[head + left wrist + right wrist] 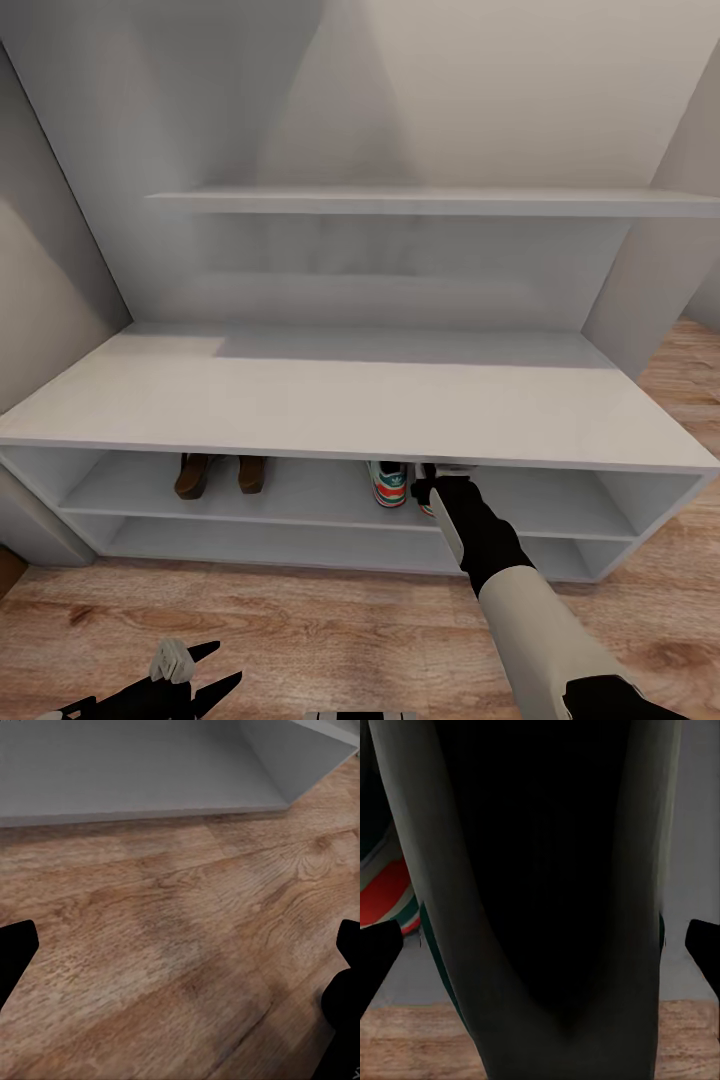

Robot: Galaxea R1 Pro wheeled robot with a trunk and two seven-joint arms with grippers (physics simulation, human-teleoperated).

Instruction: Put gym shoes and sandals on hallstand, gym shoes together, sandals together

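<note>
While your head camera looks down on the rack, this is how things lie for you:

Hallstand: the pale grey-white low wide hallstand [330, 400] stands straight ahead of you, with a broad flat top, two long open shelves below and a floating shelf [420, 201] on the wall above.

Sandals: your two brown leather sandals [220, 473] sit side by side on the upper open shelf, toward its left half, heels facing you, partly hidden under the top's front edge.

First gym shoe: one white sneaker with green stripes and a red-orange heel [388, 484] rests on the same shelf, right of centre and well apart from the sandals.

Second gym shoe: your right wrist camera looks straight at the heel and dark inside of the other white-green sneaker [547, 907], with the first one's striped heel [390, 889] just beside it.

Right gripper: your right gripper [432, 490] reaches in at the shelf's front edge, right next to the first sneaker; its black fingers [376, 960] stand apart on either side of the second shoe, and you cannot tell whether they press on it.

Left gripper: your left gripper [185, 672] hangs low over the light brown wood-plank floor [180, 945], fingers [341, 1001] spread wide with nothing between them.
</note>
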